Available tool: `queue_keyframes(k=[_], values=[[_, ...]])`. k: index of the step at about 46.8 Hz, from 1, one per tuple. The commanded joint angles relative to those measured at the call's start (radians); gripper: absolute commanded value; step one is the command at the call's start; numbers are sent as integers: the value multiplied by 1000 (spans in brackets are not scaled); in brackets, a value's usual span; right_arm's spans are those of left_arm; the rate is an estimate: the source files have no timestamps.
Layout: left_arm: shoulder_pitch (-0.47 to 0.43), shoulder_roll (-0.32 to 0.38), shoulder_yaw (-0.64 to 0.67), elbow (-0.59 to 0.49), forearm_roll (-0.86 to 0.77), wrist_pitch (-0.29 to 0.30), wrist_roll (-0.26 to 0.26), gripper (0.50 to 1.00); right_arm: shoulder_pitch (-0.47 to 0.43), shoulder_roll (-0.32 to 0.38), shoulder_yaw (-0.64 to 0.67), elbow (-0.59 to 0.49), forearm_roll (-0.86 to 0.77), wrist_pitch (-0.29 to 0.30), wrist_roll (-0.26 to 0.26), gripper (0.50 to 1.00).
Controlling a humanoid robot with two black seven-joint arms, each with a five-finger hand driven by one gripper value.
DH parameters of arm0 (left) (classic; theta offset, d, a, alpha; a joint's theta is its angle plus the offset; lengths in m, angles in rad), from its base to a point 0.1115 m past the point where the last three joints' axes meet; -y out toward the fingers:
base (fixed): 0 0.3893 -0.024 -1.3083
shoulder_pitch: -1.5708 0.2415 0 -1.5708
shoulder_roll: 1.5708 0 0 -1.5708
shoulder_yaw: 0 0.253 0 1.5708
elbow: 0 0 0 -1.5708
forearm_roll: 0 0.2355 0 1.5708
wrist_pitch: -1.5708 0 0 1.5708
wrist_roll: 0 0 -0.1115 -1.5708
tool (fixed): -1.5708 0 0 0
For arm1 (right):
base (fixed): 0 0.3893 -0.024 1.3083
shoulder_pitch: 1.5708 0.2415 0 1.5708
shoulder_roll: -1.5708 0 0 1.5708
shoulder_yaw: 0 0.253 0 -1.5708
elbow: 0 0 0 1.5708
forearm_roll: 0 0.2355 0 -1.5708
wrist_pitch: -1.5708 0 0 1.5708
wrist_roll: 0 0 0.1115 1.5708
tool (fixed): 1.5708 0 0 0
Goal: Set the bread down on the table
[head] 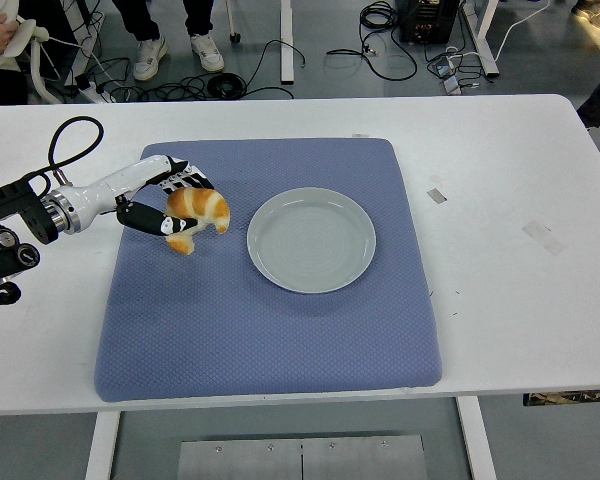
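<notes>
Bread, light and crushable, sits pinched in my left hand's fingers above the blue mat; I'd keep gripping its thick middle gently.

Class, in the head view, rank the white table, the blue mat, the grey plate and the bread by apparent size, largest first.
1. White table
2. Blue textured mat
3. Round grey plate
4. Golden croissant-shaped bread, held in the left hand over the mat

None look alike enough to confuse.
</notes>
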Motion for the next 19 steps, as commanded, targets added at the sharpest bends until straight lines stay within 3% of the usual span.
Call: queue_keyframes(k=[1,19], values=[[0,0,0,15,2,-2,-1,500,0,0,0,1,0,0,0,1000],[7,-14,11,127,4,-13,-8,500,0,0,0,1,0,0,0,1000]])
